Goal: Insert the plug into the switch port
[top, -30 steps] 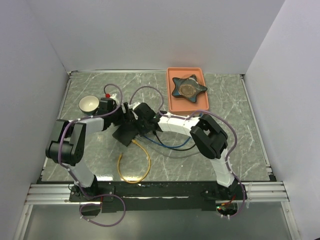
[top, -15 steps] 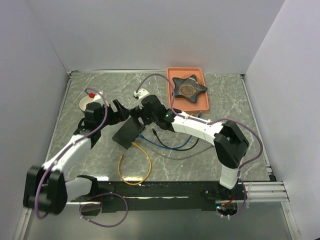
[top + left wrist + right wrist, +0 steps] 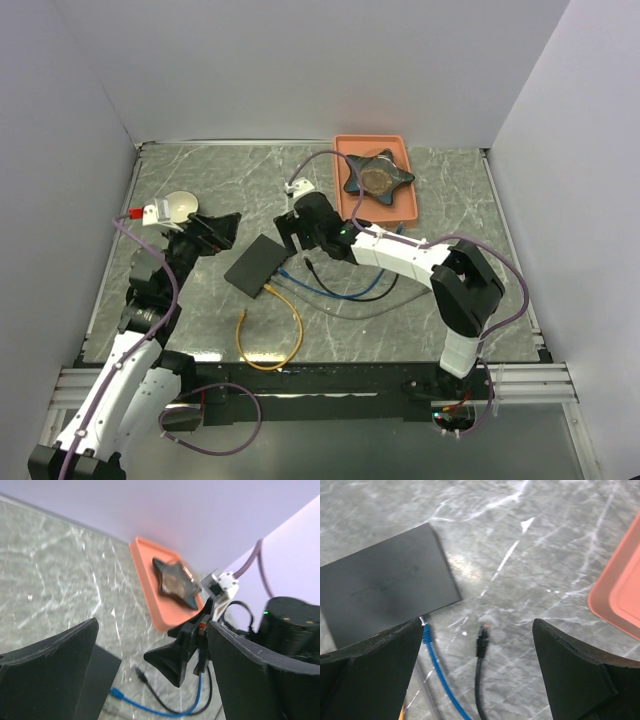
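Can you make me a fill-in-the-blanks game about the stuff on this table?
1. The star-shaped object lies in the ___ tray.
2. The loose plug beside the blue cable belongs to the ___ cable.
3. The left claw and the right claw are both ___, holding nothing.
4. The looped cable nearest the arms' bases is ___.

Missing words: orange, black, open, yellow.

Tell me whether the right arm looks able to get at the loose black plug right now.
Probably yes. The right gripper hangs open above the black plug, which lies on the table, apart from the switch and the blue plug. Nothing seems to cover it.
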